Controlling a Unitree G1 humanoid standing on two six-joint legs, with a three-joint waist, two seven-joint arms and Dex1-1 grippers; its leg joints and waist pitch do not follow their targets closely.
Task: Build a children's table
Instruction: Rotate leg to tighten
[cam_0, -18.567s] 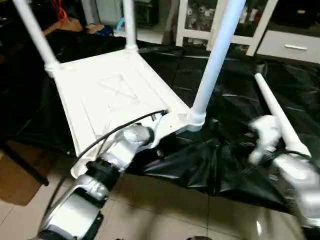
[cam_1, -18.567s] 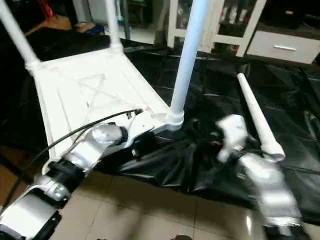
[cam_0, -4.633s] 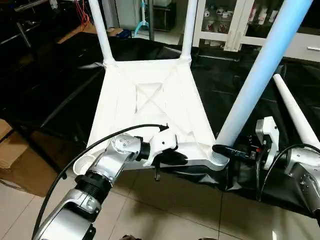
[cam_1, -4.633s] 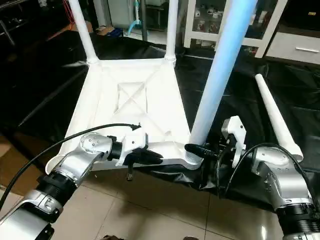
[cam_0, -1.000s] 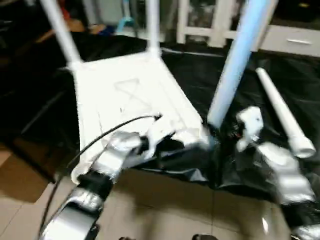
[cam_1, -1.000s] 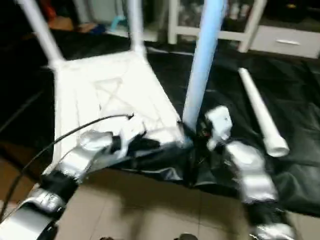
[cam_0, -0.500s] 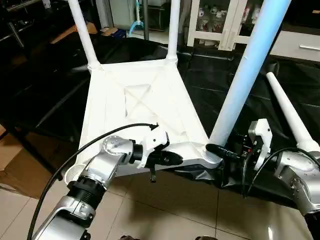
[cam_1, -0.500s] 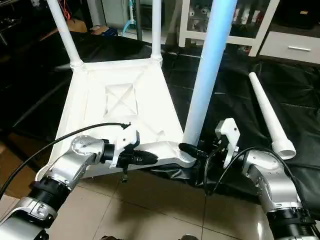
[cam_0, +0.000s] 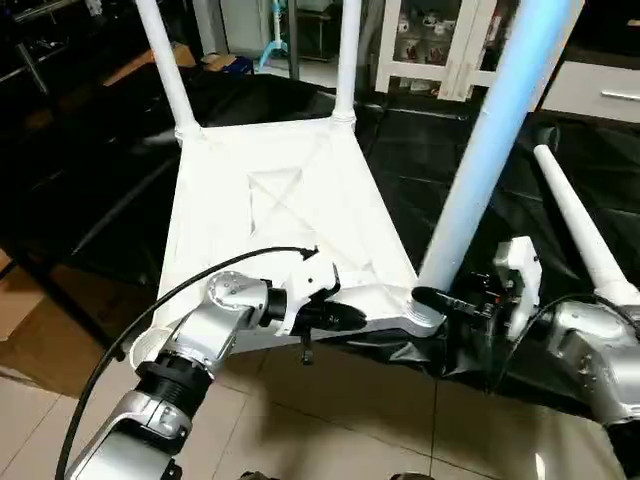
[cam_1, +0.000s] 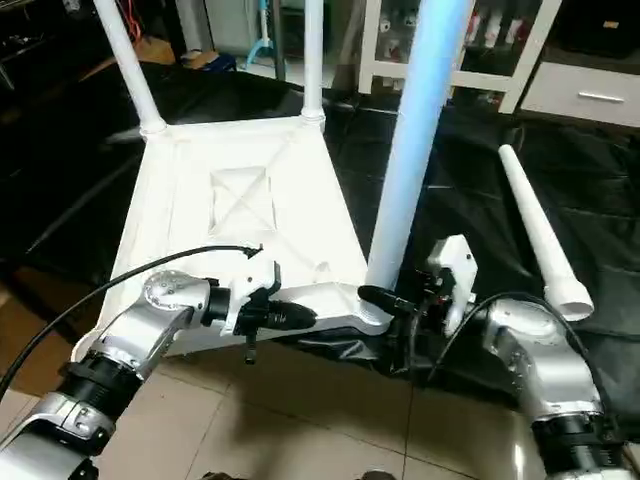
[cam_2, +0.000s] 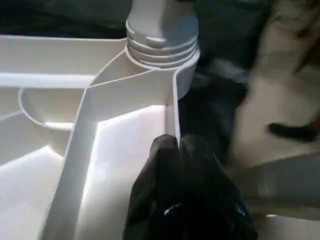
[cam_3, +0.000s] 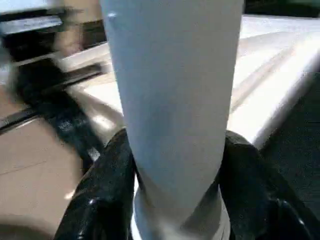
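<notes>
Black sheeting under upturned table top (cam_0: 270, 200): left fingers (cam_2: 182, 165) pinch its rim, right fingers (cam_3: 107, 185) straddle socketed leg (cam_0: 480, 160).

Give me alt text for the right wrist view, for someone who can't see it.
A thick white table leg stands upright between the right gripper's two black fingers, which sit close on either side near its threaded base. Behind it lies the white tabletop, with tiled floor alongside.

I'm seeing a black plastic sheet (cam_0: 440, 170) covering a raised work table, carrying the upturned table top (cam_0: 275, 215) and a loose white leg (cam_0: 580, 235).
</notes>
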